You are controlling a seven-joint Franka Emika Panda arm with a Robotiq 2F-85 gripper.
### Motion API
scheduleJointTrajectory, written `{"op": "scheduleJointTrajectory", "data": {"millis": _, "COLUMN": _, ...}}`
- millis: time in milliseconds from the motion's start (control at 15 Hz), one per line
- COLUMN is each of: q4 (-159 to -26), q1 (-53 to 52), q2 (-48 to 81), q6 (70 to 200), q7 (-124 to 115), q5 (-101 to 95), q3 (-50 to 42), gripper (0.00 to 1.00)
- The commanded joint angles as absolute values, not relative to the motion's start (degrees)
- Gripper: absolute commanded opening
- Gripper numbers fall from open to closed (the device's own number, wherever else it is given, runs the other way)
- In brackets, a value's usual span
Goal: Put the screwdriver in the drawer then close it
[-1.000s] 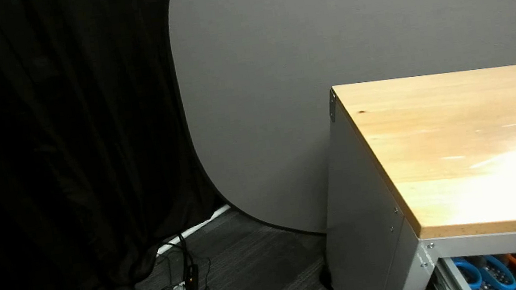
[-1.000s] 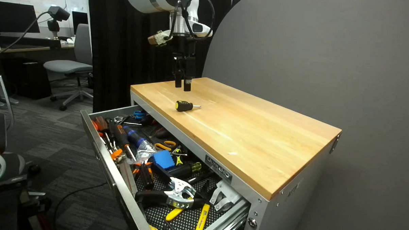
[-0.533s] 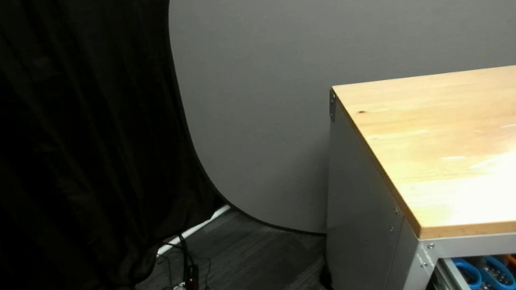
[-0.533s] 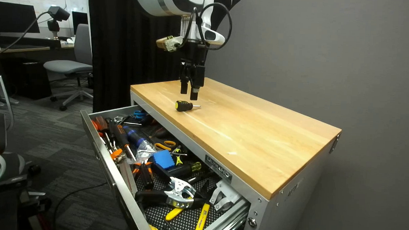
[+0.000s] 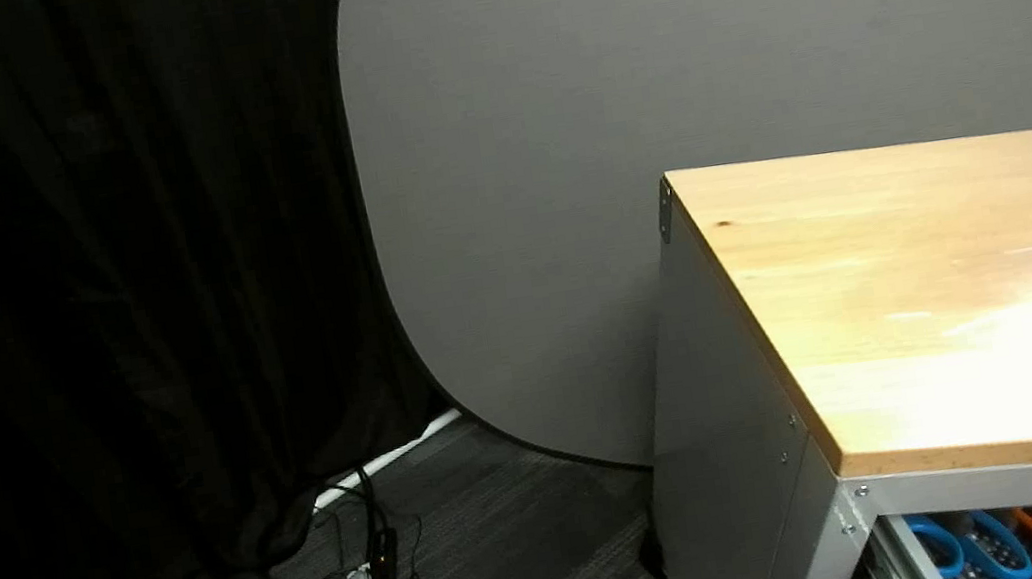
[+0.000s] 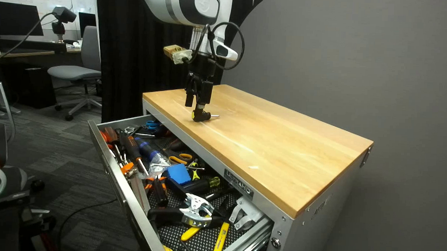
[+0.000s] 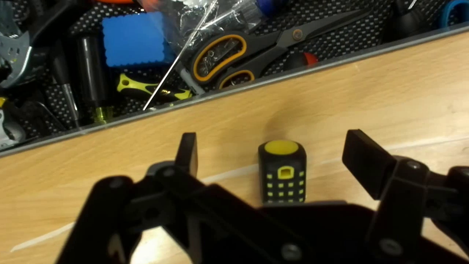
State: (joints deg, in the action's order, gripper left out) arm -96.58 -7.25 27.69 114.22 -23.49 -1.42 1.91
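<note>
wrist view is showing the robotiq gripper [image 7: 277, 161] spread wide, its fingers [image 7: 368, 165] standing apart from the stubby black-and-yellow screwdriver [image 7: 282, 176] on either side. the screwdriver is lying on the light wooden top [image 6: 267, 142], its yellow end pointing toward the drawer [image 6: 127, 200], which is standing pulled out in both exterior views. in an exterior view the metal shaft [image 6: 215, 115] is also showing, while a finger is covering part of the handle [image 6: 206, 116]. blue handle loops [image 5: 1007, 537] are showing inside the drawer in an exterior view.

Surface: pale-streaked wooden top [image 6: 260, 141] | On it: screwdriver [image 7: 282, 179], on its side
</note>
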Motion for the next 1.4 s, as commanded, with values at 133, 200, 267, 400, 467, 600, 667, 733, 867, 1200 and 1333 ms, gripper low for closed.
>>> {"op": "scheduleJointTrajectory", "data": {"millis": 133, "q4": -100.42, "q1": -9.87, "q2": 25.90, "q6": 124.20, "q7": -26.35, "q5": -4.02, "q3": 0.24, "gripper": 0.58}}
{"op": "scheduleJointTrajectory", "data": {"millis": 200, "q4": -101.04, "q1": -10.53, "q2": 25.90, "q6": 126.46, "q7": -27.24, "q5": -5.25, "q3": -0.29, "gripper": 0.51}}
{"op": "scheduleJointTrajectory", "data": {"millis": 267, "q4": -101.61, "q1": -11.08, "q2": 25.91, "q6": 128.67, "q7": -28.45, "q5": -6.49, "q3": -0.83, "gripper": 0.42}}
{"op": "scheduleJointTrajectory", "data": {"millis": 400, "q4": -102.55, "q1": -11.95, "q2": 25.84, "q6": 131.64, "q7": -30.62, "q5": -8.30, "q3": -1.62, "gripper": 0.27}}
{"op": "scheduleJointTrajectory", "data": {"millis": 467, "q4": -102.83, "q1": -12.28, "q2": 25.85, "q6": 132.03, "q7": -31.42, "q5": -8.88, "q3": -1.94, "gripper": 0.20}}
{"op": "scheduleJointTrajectory", "data": {"millis": 600, "q4": -103.57, "q1": -12.55, "q2": 25.12, "q6": 131.29, "q7": -32.80, "q5": -9.43, "q3": -2.45, "gripper": 0.19}}
{"op": "scheduleJointTrajectory", "data": {"millis": 667, "q4": -104.18, "q1": -12.29, "q2": 24.36, "q6": 129.73, "q7": -32.60, "q5": -9.07, "q3": -2.41, "gripper": 0.19}}
{"op": "scheduleJointTrajectory", "data": {"millis": 733, "q4": -104.99, "q1": -12.22, "q2": 23.53, "q6": 128.93, "q7": -32.46, "q5": -9.29, "q3": -2.52, "gripper": 0.19}}
{"op": "scheduleJointTrajectory", "data": {"millis": 867, "q4": -108.13, "q1": -11.99, "q2": 20.16, "q6": 126.40, "q7": -31.59, "q5": -10.12, "q3": -2.88, "gripper": 0.19}}
{"op": "scheduleJointTrajectory", "data": {"millis": 1200, "q4": -118.92, "q1": -10.17, "q2": 8.37, "q6": 120.51, "q7": -32.65, "q5": -11.51, "q3": -3.41, "gripper": 0.19}}
{"op": "scheduleJointTrajectory", "data": {"millis": 1333, "q4": -123.50, "q1": -9.06, "q2": 4.28, "q6": 119.96, "q7": -33.74, "q5": -11.35, "q3": -2.94, "gripper": 0.18}}
